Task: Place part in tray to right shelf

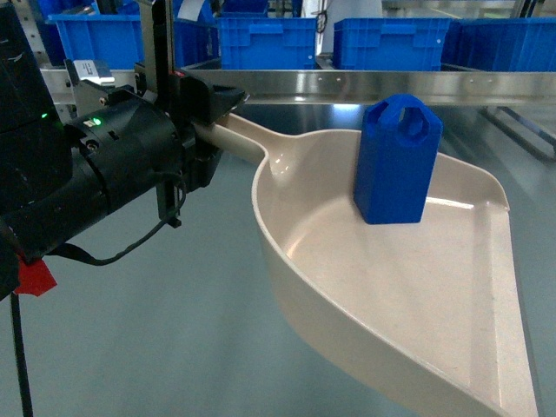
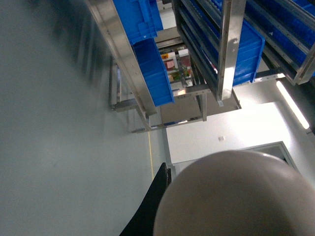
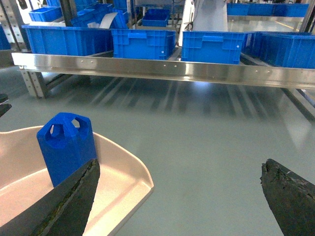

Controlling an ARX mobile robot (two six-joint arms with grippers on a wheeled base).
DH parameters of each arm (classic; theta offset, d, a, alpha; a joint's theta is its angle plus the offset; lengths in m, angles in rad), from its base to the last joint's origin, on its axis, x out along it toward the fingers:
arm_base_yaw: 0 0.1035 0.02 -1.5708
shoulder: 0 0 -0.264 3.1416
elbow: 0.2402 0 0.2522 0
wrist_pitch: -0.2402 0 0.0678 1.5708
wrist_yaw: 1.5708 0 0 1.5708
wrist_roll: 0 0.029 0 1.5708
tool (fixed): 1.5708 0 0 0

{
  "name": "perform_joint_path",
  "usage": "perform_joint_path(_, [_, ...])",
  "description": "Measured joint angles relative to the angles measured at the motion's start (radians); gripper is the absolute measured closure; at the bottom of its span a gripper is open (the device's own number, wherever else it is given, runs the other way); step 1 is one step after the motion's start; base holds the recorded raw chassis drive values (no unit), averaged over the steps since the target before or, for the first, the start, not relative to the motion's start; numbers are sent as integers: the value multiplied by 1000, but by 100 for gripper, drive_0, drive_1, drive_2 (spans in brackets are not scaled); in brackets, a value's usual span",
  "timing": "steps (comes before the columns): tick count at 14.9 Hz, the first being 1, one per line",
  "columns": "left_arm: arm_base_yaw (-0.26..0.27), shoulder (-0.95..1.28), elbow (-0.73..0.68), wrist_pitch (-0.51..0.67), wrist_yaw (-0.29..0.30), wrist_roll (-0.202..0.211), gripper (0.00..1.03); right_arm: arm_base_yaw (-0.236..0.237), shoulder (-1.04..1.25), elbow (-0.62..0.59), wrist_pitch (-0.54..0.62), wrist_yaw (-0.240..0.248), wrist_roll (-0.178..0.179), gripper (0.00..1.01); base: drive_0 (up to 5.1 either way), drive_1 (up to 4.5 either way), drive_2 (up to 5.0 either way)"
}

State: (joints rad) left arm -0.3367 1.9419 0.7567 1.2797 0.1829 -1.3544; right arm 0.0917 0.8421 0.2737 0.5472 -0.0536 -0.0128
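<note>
Part (image 1: pixel 397 161) stands upright inside tray (image 1: pixel 452 330), left gripper (image 1: pixel 204 117) clamping its handle.

Part (image 1: pixel 396 161) upright in tray (image 1: pixel 417 295)

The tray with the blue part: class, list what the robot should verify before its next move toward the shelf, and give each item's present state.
1. Part upright inside the tray: ok.
2. Left end effector clamped on the tray's handle: appears ok; its fingers are hidden.
3. Right end effector open and holding nothing: ok.
4. Right end effector clear of the part: ok; one finger overlaps it only in the wrist view.
5. Shelf rail ahead of the tray: ok.
</note>
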Motion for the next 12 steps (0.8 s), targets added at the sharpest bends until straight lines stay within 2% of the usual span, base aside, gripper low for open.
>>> perform_joint_path(12, [0,0,0,0,2,-1,91,0,0,0,2,1,0,3,272,211,-506])
